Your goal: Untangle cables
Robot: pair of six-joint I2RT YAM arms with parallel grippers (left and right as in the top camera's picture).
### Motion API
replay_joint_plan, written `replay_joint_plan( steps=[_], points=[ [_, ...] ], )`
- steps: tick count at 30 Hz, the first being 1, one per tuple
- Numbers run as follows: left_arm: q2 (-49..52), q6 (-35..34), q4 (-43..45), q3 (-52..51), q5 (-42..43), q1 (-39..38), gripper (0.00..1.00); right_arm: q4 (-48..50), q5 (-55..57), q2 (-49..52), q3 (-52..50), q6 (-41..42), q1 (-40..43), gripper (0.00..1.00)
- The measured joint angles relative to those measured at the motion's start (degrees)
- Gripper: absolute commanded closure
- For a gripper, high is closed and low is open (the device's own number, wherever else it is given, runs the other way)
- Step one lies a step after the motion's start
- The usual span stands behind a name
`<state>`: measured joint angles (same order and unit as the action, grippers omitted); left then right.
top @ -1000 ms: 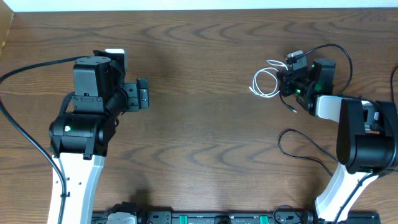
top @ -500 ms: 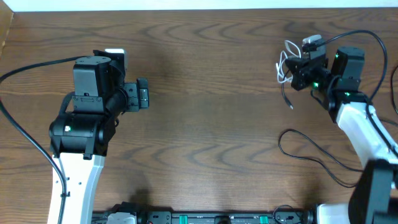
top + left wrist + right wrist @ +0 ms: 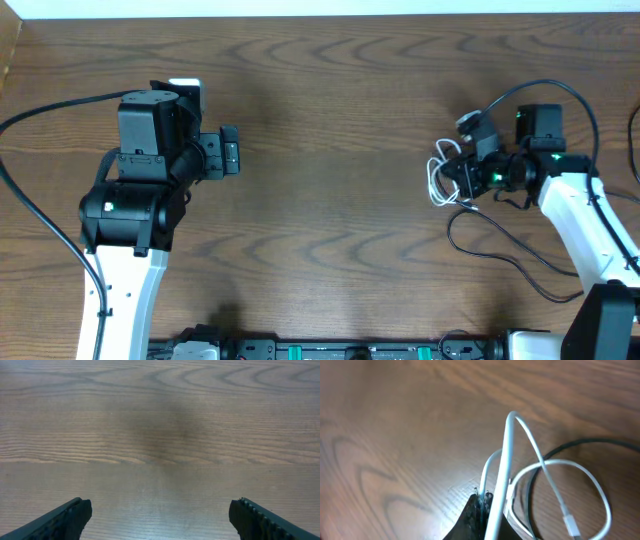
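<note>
At the right side of the overhead view, the right gripper point(image 3: 482, 502) has its jaws shut tight on the white cable point(image 3: 503, 460); the pinch is on one strand by the loops, so the rest hangs free; the wrist view shows the white loops rising off the table point(image 3: 330, 100) from the jaws, with a plug end lying at the lower right of that view; the black cable point(image 3: 580, 441) curves just behind and under the white loops; I think the two cross there, but I cannot tell if they are knotted; most of the black cable lies in a loose bend on the table, below the gripper in the overhead view; at the left, the left gripper point(image 3: 232, 152) has its jaws wide open and holds nothing; it sits over plain wood, well apart from both cables, likely so it is not in the way; my guess is that the white one is held up so the black one can slide out.
</note>
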<state>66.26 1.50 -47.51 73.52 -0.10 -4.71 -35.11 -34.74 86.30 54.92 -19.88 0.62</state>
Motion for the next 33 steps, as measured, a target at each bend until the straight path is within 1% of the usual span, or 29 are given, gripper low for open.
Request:
replay_joint_plan(
  steps=[2, 6, 8, 11, 14, 18, 21, 24, 28, 33],
  points=[
    [0.0, 0.0, 0.0, 0.0, 0.0, 0.0, 0.07, -0.1, 0.0, 0.0, 0.0, -2.5, -1.3, 0.99],
    [0.0, 0.0, 0.0, 0.0, 0.0, 0.0, 0.08, -0.5, 0.1, 0.0, 0.0, -9.5, -6.6, 0.99],
    [0.0, 0.0, 0.0, 0.0, 0.0, 0.0, 0.08, -1.3, 0.1, 0.0, 0.0, -14.8, -11.0, 0.99],
    [0.0, 0.0, 0.0, 0.0, 0.0, 0.0, 0.07, -1.5, 0.6, 0.0, 0.0, -19.7, -16.3, 0.99],
    [0.0, 0.0, 0.0, 0.0, 0.0, 0.0, 0.08, -1.2, 1.9, 0.0, 0.0, -23.1, -19.8, 0.99],
    [0.0, 0.0, 0.0, 0.0, 0.0, 0.0, 0.08, 1.6, 4.4, 0.0, 0.0, -24.1, -22.1, 0.99],
    [0.0, 0.0, 0.0, 0.0, 0.0, 0.0, 0.08, 6.8, 5.8, 0.0, 0.0, -21.6, -22.3, 0.99],
    [0.0, 0.0, 0.0, 0.0, 0.0, 0.0, 0.08, 7.8, 6.1, 0.0, 0.9, -20.0, -22.3, 0.99],
    [0.0, 0.0, 0.0, 0.0, 0.0, 0.0, 0.08, 8.1, 6.6, 0.0, 7.5, -18.6, -22.3, 0.99],
    [0.0, 0.0, 0.0, 0.0, 0.0, 0.0, 0.08, 8.9, 9.4, 0.0, 21.4, -18.2, -22.3, 0.99]
  ],
)
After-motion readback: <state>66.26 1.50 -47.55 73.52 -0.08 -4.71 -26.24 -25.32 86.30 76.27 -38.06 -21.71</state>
